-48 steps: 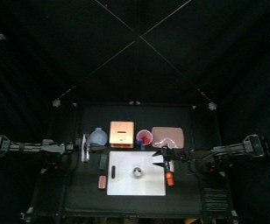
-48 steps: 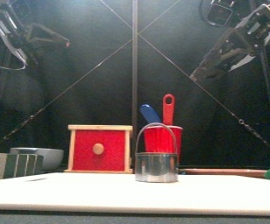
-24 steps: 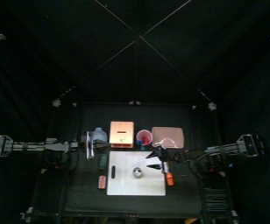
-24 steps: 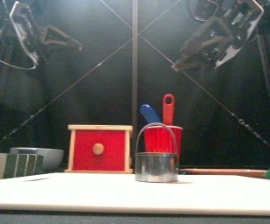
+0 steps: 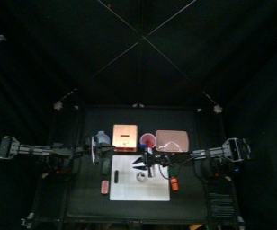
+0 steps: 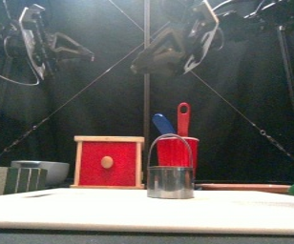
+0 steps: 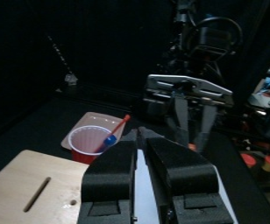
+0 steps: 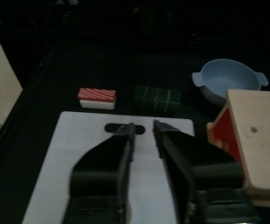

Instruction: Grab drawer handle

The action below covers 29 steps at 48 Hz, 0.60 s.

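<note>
The drawer [image 5: 125, 137] is an orange-tan box at the table's back, left of the red cup [image 5: 147, 139]. In the front view the drawer [image 6: 109, 162] shows a red front with a pale round handle [image 6: 106, 162]. My left gripper [image 5: 100, 148] hangs just left of the drawer, high above the table [image 6: 37, 46], its jaws part open. My right gripper [image 5: 148, 164] reaches over the white sheet [image 5: 141, 184], also high [image 6: 188, 43], with its jaws half open [image 8: 142, 129]. The right wrist view shows the drawer [image 8: 260, 131] off to one side. Neither gripper touches the drawer.
A metal can [image 6: 170, 180] stands on the white sheet in front of the red cup [image 6: 178, 149] with utensils. A pinkish tray [image 5: 173, 139] lies right of the cup. A blue bowl [image 8: 233, 77], a red striped block [image 8: 99, 94] and a dark block [image 8: 161, 94] lie left of the sheet.
My right arm has reached left from the table's right side to over the white sheet. My left gripper has moved a little right, toward the drawer.
</note>
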Each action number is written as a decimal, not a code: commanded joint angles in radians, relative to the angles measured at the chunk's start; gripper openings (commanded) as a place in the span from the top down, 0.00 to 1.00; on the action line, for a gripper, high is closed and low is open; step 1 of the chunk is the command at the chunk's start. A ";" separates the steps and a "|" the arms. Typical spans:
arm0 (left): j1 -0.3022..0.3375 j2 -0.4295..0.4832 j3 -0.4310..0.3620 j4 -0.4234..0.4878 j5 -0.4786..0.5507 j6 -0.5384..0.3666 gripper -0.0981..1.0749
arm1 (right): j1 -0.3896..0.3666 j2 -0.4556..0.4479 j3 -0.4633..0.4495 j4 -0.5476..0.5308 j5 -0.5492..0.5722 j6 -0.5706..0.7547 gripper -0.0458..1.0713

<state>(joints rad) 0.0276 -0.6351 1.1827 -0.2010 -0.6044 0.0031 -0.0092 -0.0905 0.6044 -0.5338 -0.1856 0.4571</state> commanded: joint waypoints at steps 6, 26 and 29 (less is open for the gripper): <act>-0.072 0.008 0.043 -0.081 -0.060 0.005 0.47 | -0.051 0.071 -0.094 -0.031 -0.015 0.002 0.64; -0.138 0.175 0.060 -0.175 -0.095 0.086 0.47 | -0.196 0.278 -0.276 -0.080 -0.020 0.000 0.71; -0.166 0.206 0.054 -0.204 -0.115 0.087 0.47 | -0.216 0.308 -0.307 -0.094 -0.018 -0.002 0.71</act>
<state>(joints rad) -0.1104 -0.4571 1.2640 -0.3789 -0.6918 0.0890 -0.1979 0.2163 0.3528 -0.6167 -0.1979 0.4571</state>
